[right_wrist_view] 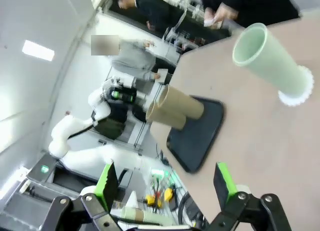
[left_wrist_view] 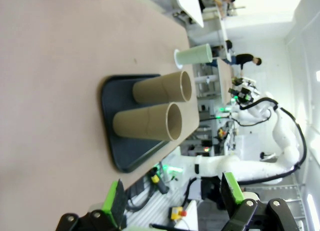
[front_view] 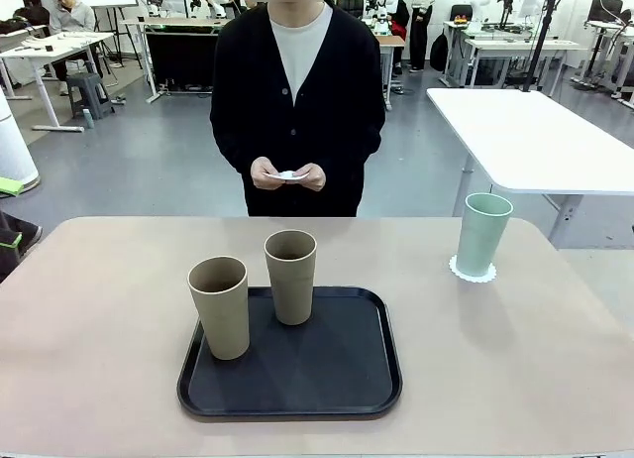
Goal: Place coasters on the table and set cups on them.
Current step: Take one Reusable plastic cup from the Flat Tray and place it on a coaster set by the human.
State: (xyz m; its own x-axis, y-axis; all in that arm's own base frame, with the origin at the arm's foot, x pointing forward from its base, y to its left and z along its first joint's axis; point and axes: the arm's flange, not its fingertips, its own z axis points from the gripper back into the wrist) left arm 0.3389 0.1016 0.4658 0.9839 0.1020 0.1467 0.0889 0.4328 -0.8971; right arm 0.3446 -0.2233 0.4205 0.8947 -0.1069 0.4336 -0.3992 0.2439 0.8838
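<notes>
1. The large beige flat-topped table (front_view: 89, 309) carries everything; a person stands at its 12 o'clock edge.
2. The black rounded plastic tray (front_view: 327, 379) lies toward the table's 6 o'clock.
3. One tall tan-brown matte tumbler (front_view: 220, 307) stands upright at the tray's 9 o'clock. The second tan tumbler (front_view: 290, 277) stands at its 12 o'clock, near but apart.
4. The pale mint-green tumbler (front_view: 481, 235) stands at 2 o'clock from the tray, on a white scalloped paper doily (front_view: 474, 272).
5. The left gripper (left_wrist_view: 172, 188) and right gripper (right_wrist_view: 165, 173) both gape wide, holding nothing.
6. The person's hands (front_view: 287, 175) hold another white doily (front_view: 288, 174) above the 12 o'clock edge. Once it lies flat, a tan tumbler should probably be gripped mid-body, lifted clear of the tray's lip and lowered straight, since thin paper likely slides.
</notes>
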